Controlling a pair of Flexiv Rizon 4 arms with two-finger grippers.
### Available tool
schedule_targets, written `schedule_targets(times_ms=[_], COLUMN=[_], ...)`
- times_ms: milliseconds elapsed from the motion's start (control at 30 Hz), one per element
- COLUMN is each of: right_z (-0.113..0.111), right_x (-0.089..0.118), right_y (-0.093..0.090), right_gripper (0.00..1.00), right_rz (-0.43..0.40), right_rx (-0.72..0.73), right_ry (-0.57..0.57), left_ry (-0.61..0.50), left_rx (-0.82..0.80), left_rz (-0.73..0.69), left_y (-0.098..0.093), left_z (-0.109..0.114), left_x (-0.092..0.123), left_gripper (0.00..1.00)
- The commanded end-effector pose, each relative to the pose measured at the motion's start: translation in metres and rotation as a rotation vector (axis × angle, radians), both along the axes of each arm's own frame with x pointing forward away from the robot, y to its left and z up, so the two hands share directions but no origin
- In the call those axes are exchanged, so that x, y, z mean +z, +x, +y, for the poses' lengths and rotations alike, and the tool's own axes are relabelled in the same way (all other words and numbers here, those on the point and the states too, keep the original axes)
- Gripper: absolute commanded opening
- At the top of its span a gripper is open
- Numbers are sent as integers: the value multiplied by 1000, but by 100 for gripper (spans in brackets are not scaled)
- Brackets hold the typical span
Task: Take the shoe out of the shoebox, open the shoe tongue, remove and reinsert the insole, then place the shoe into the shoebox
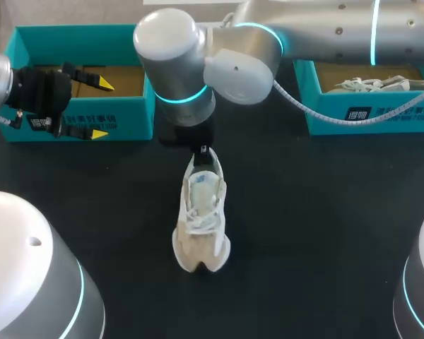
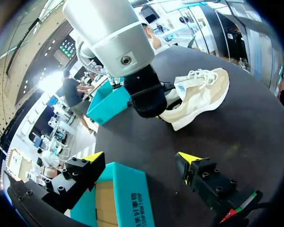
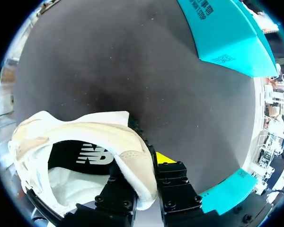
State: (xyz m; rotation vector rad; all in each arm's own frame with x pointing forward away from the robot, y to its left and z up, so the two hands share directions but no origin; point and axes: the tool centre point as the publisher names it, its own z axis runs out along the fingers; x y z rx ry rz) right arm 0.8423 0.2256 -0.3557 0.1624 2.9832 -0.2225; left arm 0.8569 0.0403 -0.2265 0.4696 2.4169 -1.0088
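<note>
- Right gripper (image 3: pixel 141 168) is clenched on the heel of the shoe (image 3: pixel 80 135); one black finger sits inside the heel opening; the yellow-tipped finger presses on the outside; the pale heel wall is pinched between them
- Overhead, the right arm (image 1: pixel 325 28), silver with glowing teal rings, comes in from 2 o'clock and extends past the middle; its wrist hangs over the shoe's heel and partly hides the fingers from that camera
- The shoe is a cream and white trainer near the middle of the black table (image 1: pixel 325 226); heel toward 12 o'clock, toe toward 6 o'clock, laces facing up; I cannot tell whether the sole rests fully on the table
- A dark insole (image 3: pixel 85 153) shows inside the shoe, seen through the opening just beside the inner finger
- Left gripper (image 1: pixel 102 109), at 10 o'clock, is released and grasps nothing; its yellow tips are spread wide; the front wall of the left shoebox (image 1: pixel 131 116) runs between them, one tip over the box's inside, the other on its outer side; contact cannot be judged
- The left shoebox is teal with its top open and brown card inside; it stands well apart from the shoe
- A right shoebox (image 1: pixel 367 116), also teal, stands at 2 o'clock; a second shoe (image 1: pixel 371 85), pale with white laces, lies in it
</note>
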Motion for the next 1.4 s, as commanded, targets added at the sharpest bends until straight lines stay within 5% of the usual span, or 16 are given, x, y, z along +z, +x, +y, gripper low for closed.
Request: schedule_targets(times_ms=[33, 300, 767, 1400], right_z=[-4, -7, -6, -10], right_x=[43, 111, 187, 194], right_y=[0, 2, 2, 3], right_gripper=[0, 0, 0, 0], right_rz=[43, 25, -68, -85], right_rx=[-4, 33, 80, 67], right_ry=[-4, 35, 38, 41], left_ry=[4, 4, 4, 4], left_rx=[0, 0, 0, 0], left_rz=[1, 1, 1, 1], left_y=[0, 0, 0, 0], left_z=[0, 0, 0, 0], left_x=[0, 0, 0, 0], left_gripper=[100, 100, 100, 100])
